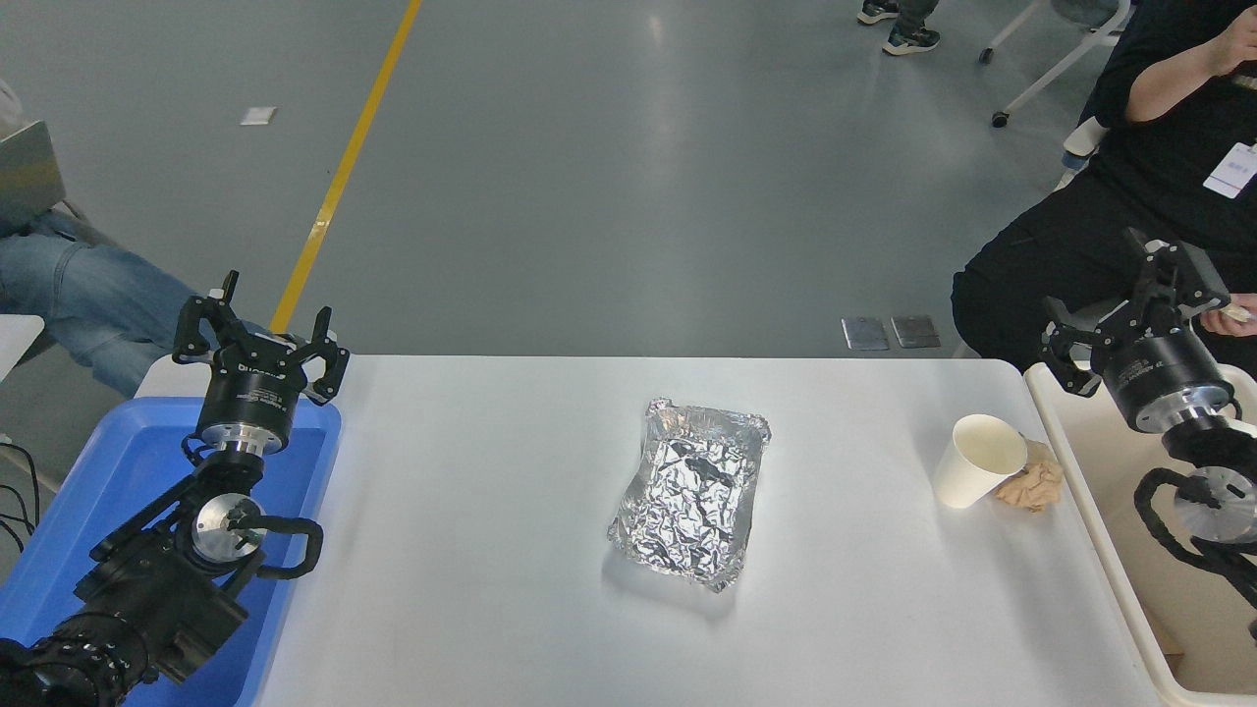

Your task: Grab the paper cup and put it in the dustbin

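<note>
The white paper cup (pixel 979 461) stands upright on the table at the right, its cream inside facing up, beside a crumpled tan paper wad (pixel 1034 485). The cream-white dustbin (pixel 1090 506) stands at the table's right edge, partly cut off by the picture. My right gripper (pixel 1129 299) is open and empty, raised over the dustbin's far end, to the right of and beyond the cup. My left gripper (pixel 260 327) is open and empty, parked at the left.
A crinkled silver foil tray (pixel 693 491) lies at the table's middle. A blue plastic tray (pixel 108 491) sits under the left arm. A person in black sits at the far right, a hand (pixel 1229 314) close behind my right gripper. Another person's legs are at the far left.
</note>
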You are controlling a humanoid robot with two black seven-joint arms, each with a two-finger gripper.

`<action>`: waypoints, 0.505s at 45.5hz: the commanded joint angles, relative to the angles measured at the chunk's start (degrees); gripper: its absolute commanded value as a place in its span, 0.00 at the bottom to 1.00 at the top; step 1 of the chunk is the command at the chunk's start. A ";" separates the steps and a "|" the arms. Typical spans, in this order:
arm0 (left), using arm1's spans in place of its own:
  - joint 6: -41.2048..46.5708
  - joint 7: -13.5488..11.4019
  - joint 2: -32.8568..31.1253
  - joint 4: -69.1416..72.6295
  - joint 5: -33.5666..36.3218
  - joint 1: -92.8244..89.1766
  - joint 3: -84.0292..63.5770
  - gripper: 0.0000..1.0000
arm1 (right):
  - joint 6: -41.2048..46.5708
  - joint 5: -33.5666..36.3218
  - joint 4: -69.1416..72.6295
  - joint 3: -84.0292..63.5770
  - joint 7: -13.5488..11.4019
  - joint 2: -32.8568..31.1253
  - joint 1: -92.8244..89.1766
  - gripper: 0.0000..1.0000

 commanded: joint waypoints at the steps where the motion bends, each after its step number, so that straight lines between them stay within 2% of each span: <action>1: 0.00 -0.01 0.00 0.00 0.00 0.00 0.00 0.99 | -0.18 0.01 -0.38 -5.49 -0.19 -3.32 2.97 1.00; 5: 0.00 0.07 0.00 0.00 0.00 -0.09 0.00 0.99 | -0.27 0.01 -0.46 -11.63 -0.80 -6.13 7.27 1.00; 9: 0.00 -0.01 0.00 0.00 0.00 0.00 0.00 0.99 | -0.27 0.01 -0.46 -21.90 -3.43 -9.20 14.38 1.00; 14: 0.00 -0.01 0.00 0.00 0.00 0.00 0.00 0.99 | -0.27 2.28 -0.46 -36.84 -9.58 -11.93 24.92 1.00; 15: 0.00 0.07 0.00 0.00 0.00 0.00 0.00 0.99 | -0.27 3.69 -0.46 -41.31 -11.77 -12.55 28.25 1.00; 18: 0.00 -0.01 0.00 0.00 0.00 0.00 0.00 0.99 | -0.18 6.76 -0.46 -50.99 -15.99 -13.43 35.21 1.00; 23: 0.00 0.07 0.00 0.00 0.00 -0.09 0.00 0.99 | 0.00 10.37 -0.46 -67.78 -22.41 -12.82 46.81 1.00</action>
